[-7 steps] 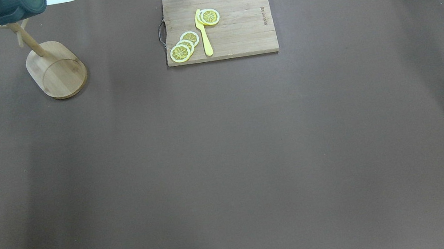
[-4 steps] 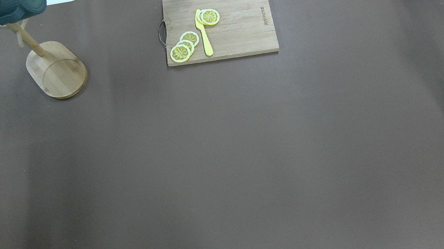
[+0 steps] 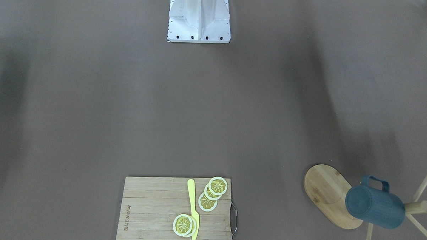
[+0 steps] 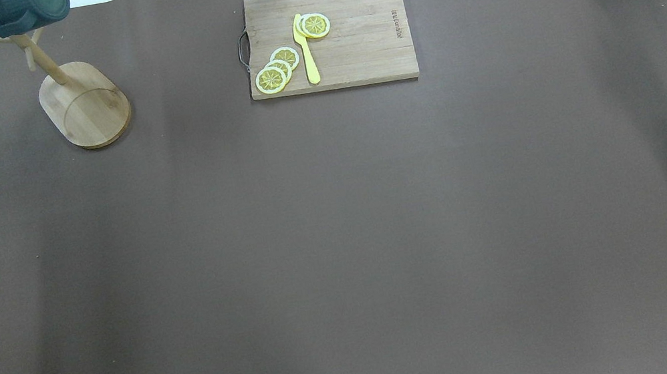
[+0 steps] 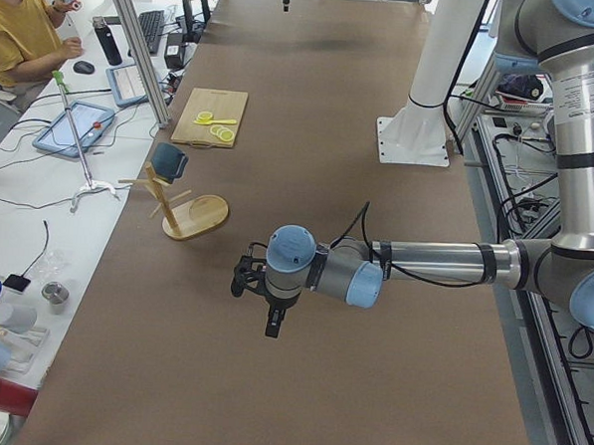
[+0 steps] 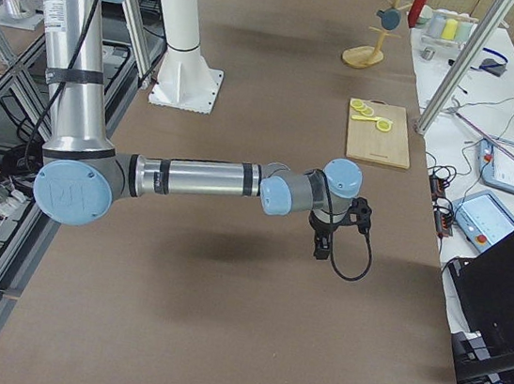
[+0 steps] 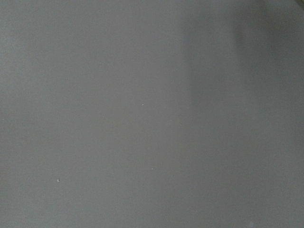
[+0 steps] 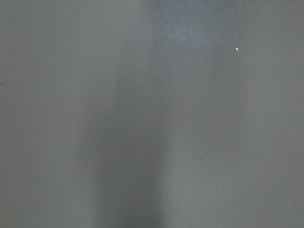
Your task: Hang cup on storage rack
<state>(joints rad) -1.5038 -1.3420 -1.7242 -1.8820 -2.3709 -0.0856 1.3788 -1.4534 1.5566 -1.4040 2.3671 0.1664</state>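
Observation:
The dark slate-blue cup (image 3: 373, 207) hangs with its mouth over a peg of the bamboo storage rack (image 3: 324, 191), tilted on its side above the oval base. It also shows in the overhead view (image 4: 29, 11) at the far left corner, with the rack base (image 4: 86, 106) below it. No gripper touches it. My left gripper (image 5: 274, 326) hovers over bare table, well away from the rack. My right gripper (image 6: 320, 250) hovers near the table's other end. I cannot tell whether either is open or shut. Both wrist views show only brown table.
A wooden cutting board (image 4: 363, 40) with several lemon slices (image 4: 276, 69) and a yellow knife (image 4: 306, 49) lies at the far middle. The robot's white base (image 3: 199, 16) stands at the near edge. A person and clutter are beyond the table (image 5: 28, 29).
The black sliver of the right gripper at the overhead view's right edge has shifted slightly. The cup, rack and board have not moved.

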